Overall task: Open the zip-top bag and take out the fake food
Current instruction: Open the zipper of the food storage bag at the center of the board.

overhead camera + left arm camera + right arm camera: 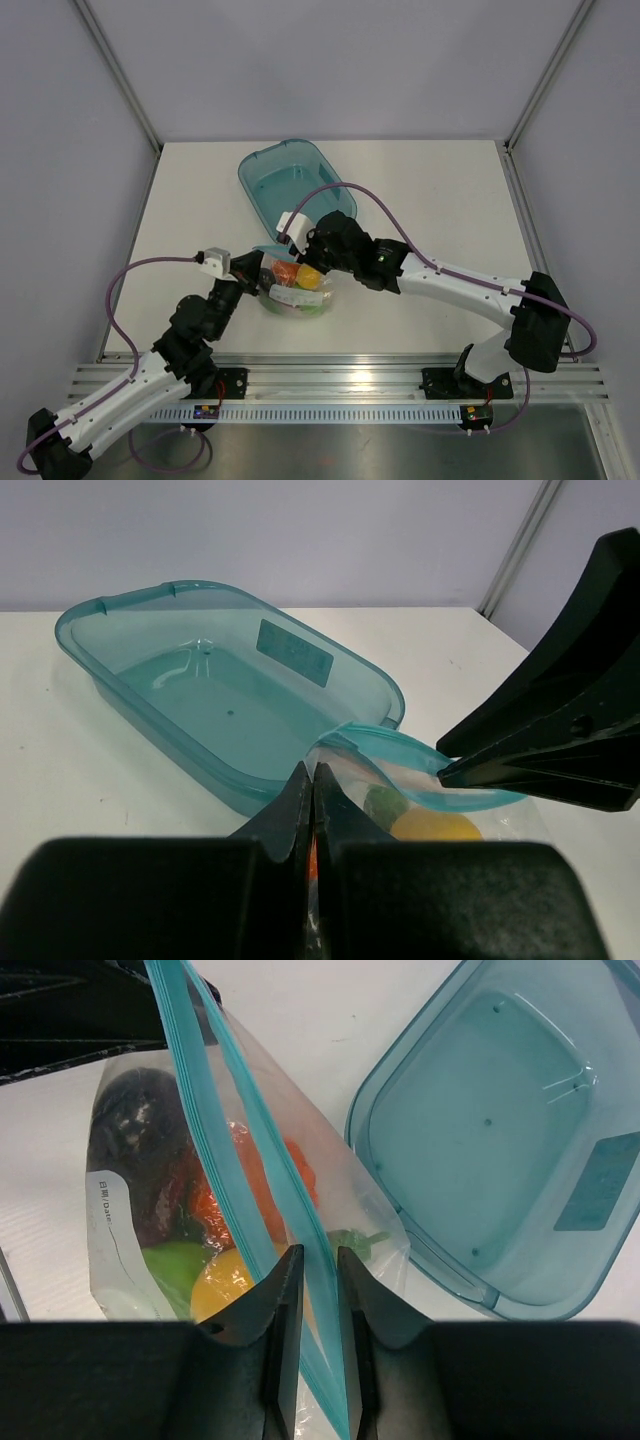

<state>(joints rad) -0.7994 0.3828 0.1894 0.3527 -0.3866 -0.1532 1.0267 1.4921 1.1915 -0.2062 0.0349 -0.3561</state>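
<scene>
Left claw (312, 772) pinches zip-top bag (255, 1070) | right claw (312, 1257) around zip strip (207, 1110) | fake food (225, 1282) inside

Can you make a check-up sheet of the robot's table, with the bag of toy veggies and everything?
Surface: white table, no spills seen.
Job's things: zip-top bag lies between the arms, fake food inside.
Clutter: teal tub, empty, behind the bag.
Grippers: left gripper shut on the bag's edge; right gripper has fingers either side of the zip strip, grip unclear.
Cables: purple cables loop by each arm.
Surroundings: grey walls, metal frame.
</scene>
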